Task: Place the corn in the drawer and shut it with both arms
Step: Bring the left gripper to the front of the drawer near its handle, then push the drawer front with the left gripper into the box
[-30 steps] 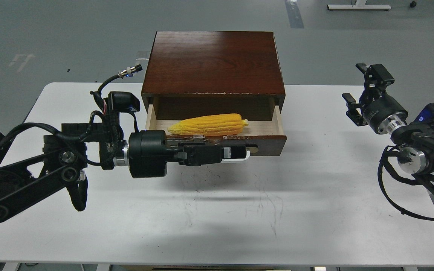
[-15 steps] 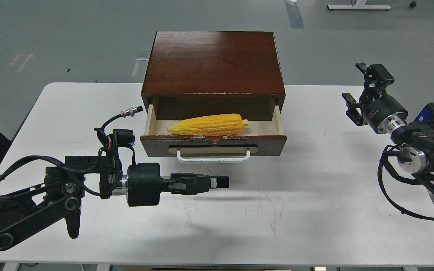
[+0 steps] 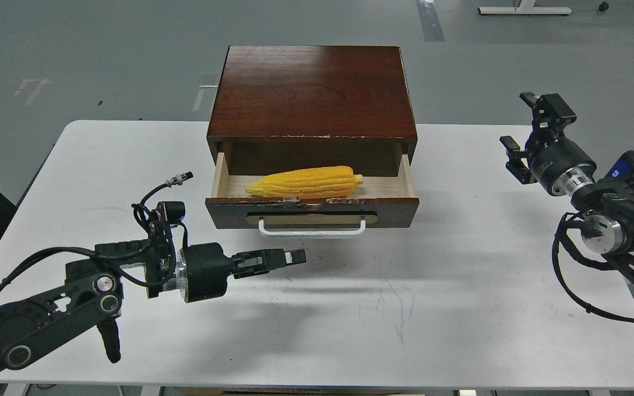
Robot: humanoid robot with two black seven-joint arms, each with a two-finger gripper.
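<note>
Hovering low over the white table (image 3: 460,308), empty, the left gripper (image 3: 289,257): fingers lying close together, pointing right, seen edge-on, so the gap between them impossible to judge; touching nothing. Sitting just beyond and slightly right of that pincer, the drawer (image 3: 312,208), pulled out of the dark wooden cabinet (image 3: 311,93), its white bar handle (image 3: 311,230) facing the robot and free of any grip. Lying lengthwise inside the drawer, beyond the front panel, the corn (image 3: 306,182), resting on the pale wood floor, tapered end pointing left. Probably lying that way because the cob fits along the drawer's width, leaving the front clear to slide shut. Judging from this, placing done, closing not yet done. Waiting well apart to the right of the drawer, raised above the table's edge, the right gripper (image 3: 523,135): fingers spread wide, holding nothing, likely parked clear so as not to block the drawer front.
</note>
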